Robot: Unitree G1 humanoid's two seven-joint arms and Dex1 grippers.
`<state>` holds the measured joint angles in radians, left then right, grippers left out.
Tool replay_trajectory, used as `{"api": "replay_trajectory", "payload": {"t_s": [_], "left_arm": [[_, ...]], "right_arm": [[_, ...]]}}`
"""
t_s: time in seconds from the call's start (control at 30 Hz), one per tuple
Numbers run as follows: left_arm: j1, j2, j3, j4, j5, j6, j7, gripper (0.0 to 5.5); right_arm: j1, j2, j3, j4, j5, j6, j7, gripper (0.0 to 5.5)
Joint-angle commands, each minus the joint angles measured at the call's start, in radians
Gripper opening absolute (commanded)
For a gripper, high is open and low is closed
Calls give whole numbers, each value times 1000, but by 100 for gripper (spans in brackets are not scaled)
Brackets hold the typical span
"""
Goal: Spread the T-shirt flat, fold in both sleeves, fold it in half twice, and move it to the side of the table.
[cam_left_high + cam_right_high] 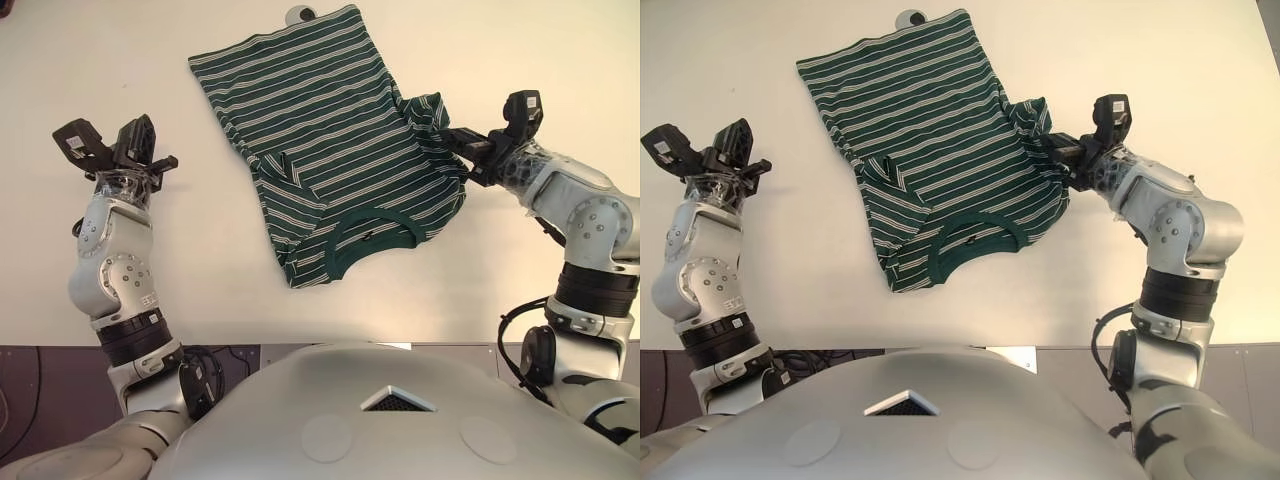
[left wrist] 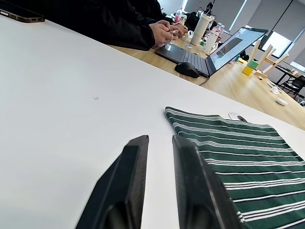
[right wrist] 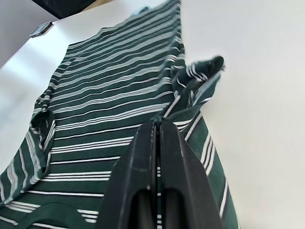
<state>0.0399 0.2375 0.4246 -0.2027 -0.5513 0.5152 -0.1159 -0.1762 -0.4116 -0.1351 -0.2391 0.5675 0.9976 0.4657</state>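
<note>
T-shirt [image 1: 330, 150] is lying rumpled on the white tabletop [image 1: 120, 260], collar nearest the robot. Right claw [image 1: 452, 140] is pinching its bunched sleeve [image 1: 425, 110], while left claw [image 2: 160, 143] is hovering slightly open, well apart.

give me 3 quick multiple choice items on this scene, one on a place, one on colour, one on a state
1. Where is the left gripper? A over bare table, left of the T-shirt; B lying on top of it; C gripping it.
2. T-shirt colour? A plain red; B green with white stripes; C blue with dots.
3. Right gripper? A open, aloft; B shut on nothing; C shut on the T-shirt's sleeve.
Answers: A, it hangs apart from the cloth; B, stripes run throughout; C, it is closed on pinched fabric.
</note>
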Motion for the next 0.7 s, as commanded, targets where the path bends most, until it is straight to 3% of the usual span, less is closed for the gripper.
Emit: {"api": "replay_trajectory", "payload": {"t_s": [0.03,0.13,0.37,0.53,0.7], "left_arm": [[-2,3,-12,-14,11,0,1,88],[3,5,-11,-21,13,-1,4,88],[-7,6,-17,-22,15,7,4,88],[-3,4,-21,-30,18,10,5,88],[-1,15,-29,-31,17,21,-5,88]], "right_arm": [[18,-51,131,-88,-73,-82,43,3],[27,-75,218,-104,-117,-78,54,3],[1,-43,262,-73,-146,-77,56,3],[10,-55,275,-105,-120,-55,99,89],[-8,-53,222,-166,-47,-3,134,89]]}}
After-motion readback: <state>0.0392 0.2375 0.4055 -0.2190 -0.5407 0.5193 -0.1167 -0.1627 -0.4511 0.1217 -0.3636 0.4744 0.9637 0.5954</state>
